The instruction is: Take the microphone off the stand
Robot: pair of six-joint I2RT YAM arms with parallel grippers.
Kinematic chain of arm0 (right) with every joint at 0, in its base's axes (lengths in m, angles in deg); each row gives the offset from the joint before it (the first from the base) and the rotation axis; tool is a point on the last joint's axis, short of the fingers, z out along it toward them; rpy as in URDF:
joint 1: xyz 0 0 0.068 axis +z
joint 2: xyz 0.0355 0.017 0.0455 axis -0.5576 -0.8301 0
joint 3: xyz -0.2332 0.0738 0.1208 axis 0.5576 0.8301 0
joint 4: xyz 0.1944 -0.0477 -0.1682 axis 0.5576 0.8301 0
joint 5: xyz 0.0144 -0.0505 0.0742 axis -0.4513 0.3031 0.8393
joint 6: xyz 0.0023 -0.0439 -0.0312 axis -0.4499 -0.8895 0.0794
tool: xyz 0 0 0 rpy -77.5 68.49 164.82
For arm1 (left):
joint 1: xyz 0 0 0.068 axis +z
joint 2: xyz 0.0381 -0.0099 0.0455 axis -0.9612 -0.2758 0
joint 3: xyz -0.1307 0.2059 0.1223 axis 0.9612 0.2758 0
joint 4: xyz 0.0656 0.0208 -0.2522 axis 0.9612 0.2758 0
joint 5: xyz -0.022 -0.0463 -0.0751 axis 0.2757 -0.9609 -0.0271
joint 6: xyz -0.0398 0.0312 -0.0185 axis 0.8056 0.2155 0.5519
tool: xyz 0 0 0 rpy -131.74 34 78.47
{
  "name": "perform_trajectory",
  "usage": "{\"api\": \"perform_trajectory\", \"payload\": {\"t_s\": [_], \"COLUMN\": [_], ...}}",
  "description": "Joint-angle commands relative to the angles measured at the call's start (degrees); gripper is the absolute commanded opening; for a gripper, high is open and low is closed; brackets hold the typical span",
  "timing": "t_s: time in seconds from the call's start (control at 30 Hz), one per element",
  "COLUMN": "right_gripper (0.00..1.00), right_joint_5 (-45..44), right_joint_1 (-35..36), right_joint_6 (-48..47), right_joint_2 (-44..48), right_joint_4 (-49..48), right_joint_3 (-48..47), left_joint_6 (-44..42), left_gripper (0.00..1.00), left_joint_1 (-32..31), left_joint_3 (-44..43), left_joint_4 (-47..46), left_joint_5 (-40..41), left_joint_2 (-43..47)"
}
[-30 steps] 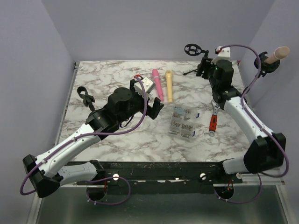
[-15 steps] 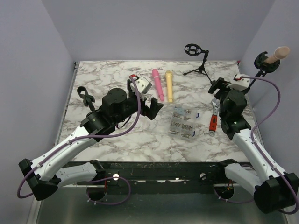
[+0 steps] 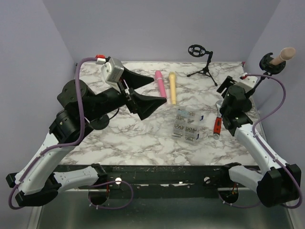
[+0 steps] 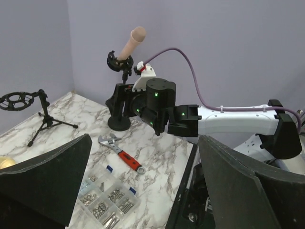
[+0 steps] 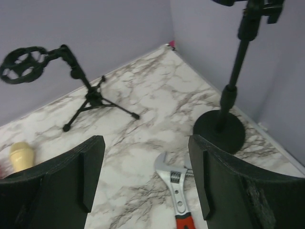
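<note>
A beige microphone [image 3: 284,54] sits tilted in the black clip of a round-base stand [image 3: 268,64] at the far right edge. It also shows in the left wrist view [image 4: 132,42]. The right wrist view shows only the stand's pole and base [image 5: 220,131]. My left gripper [image 3: 159,89] is open and empty, raised high over the table's left half and facing right, far from the stand; its jaws are wide apart in its wrist view [image 4: 143,143]. My right gripper [image 3: 224,104] is open and empty, hovering over the wrench head, just left of the stand's base [image 5: 145,143].
An empty tripod stand [image 3: 202,59] stands at the back. A pink microphone [image 3: 160,86] and a yellow one [image 3: 172,87] lie mid-table. A clear box of screws [image 3: 187,124] and a red-handled wrench [image 3: 218,121] lie beside my right arm.
My left arm has risen and swung back to the left, its gripper now facing right. My right arm has pulled back from the tripod stand to hover over the wrench.
</note>
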Motion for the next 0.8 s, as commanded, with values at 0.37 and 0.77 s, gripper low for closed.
{"api": "perform_trajectory", "payload": {"t_s": [0.37, 0.77], "right_gripper": [0.85, 0.89], "right_joint_5": [-9.8, -8.9], "right_joint_1": [-9.9, -16.5], "right_joint_6": [-29.7, -37.5], "right_joint_2": [-6.2, -21.0], "right_joint_4": [-43.0, -54.0], "right_joint_3": [3.4, -6.6], "left_joint_6": [-8.1, -6.8], "left_gripper": [0.99, 0.98], "left_joint_1": [0.8, 0.8], "left_joint_3": [20.5, 18.6], "left_joint_4": [-2.5, 1.5], "left_joint_5": [5.4, 10.7], "left_joint_2": [7.5, 6.6]}}
